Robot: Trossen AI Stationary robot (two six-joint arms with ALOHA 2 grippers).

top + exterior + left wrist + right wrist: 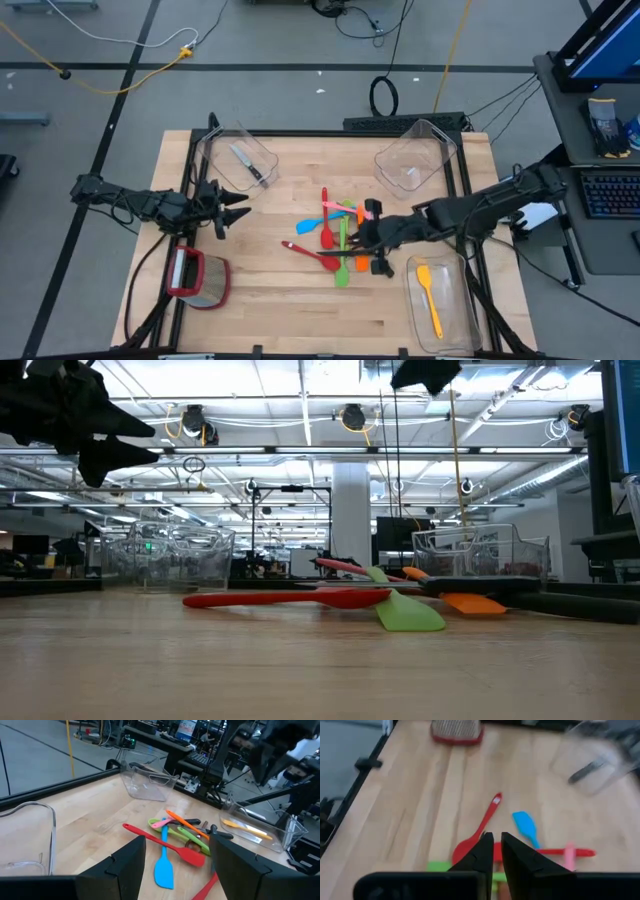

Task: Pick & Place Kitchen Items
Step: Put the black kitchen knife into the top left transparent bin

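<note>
A: Two robot arms sort kitchen utensils on a wooden table (270, 300). How far along is the job?

B: Barely begun, by the look of it. Just ahead of the left gripper (232, 207), whose fingers stand apart and empty, a clear bin (262, 150) holds one black-handled knife (246, 164). Beside the right gripper (378, 238), a second bin (458, 300) holds a yellow spatula (428, 290). A third bin (432, 145) beyond that arm looks empty.

A: And the rest?

B: A pile of utensils (338, 235) lies mid-table, directly under the right gripper. Its fingers are nearly together with a thin gap between them; I see nothing held between them. A red spoon (479, 831) and a blue spatula (525, 826) lie just past its fingertips, with a green spatula (405, 610) and an orange one (470, 602) close by. All still need moving.

A: What else is on the table?

B: A red-rimmed container (200, 280), near the left arm. The tabletop is pale butcher block in a black frame.

A: The room?

B: A large open workshop: grey floor with trailing cables, ceiling lights in rows, a desk with a keyboard (610, 195) beyond the right arm.
</note>
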